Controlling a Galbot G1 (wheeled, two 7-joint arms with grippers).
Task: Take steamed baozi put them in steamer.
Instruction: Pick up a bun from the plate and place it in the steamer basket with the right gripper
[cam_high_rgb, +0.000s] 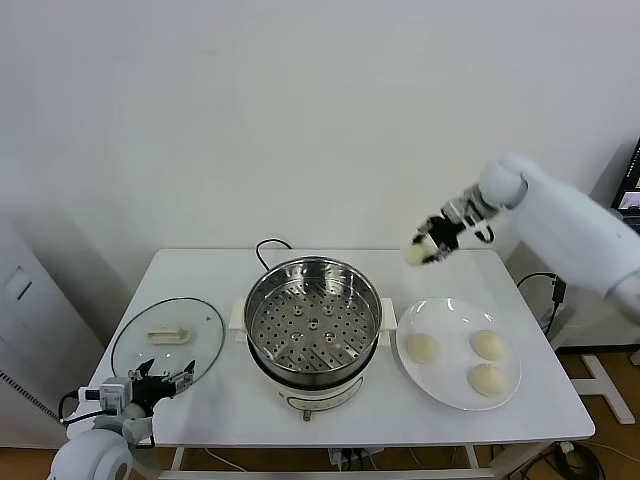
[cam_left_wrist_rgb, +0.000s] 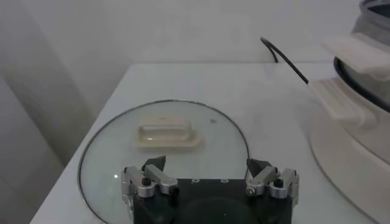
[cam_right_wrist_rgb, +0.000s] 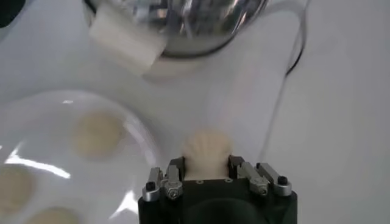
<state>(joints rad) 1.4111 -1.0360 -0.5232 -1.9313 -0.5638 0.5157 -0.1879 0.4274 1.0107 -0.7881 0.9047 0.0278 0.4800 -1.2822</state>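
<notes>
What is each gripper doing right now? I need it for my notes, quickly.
Left gripper: open, empty, by the glass lid.
Right gripper: shut on a bun, held in the air above the table, behind the plate.

White table (cam_high_rgb: 200, 270), steamer (cam_high_rgb: 313, 325) placed centrally, glass lid (cam_high_rgb: 167, 340) laid left, white plate (cam_high_rgb: 458, 366) set right.

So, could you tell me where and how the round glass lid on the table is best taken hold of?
Probably by the cream block handle at the centre of the round glass lid, coming straight down from above. The lid lies flat on the white table, so its thin rim offers no purchase, while the raised handle has two long sides that the open left gripper beside it could span.
</notes>
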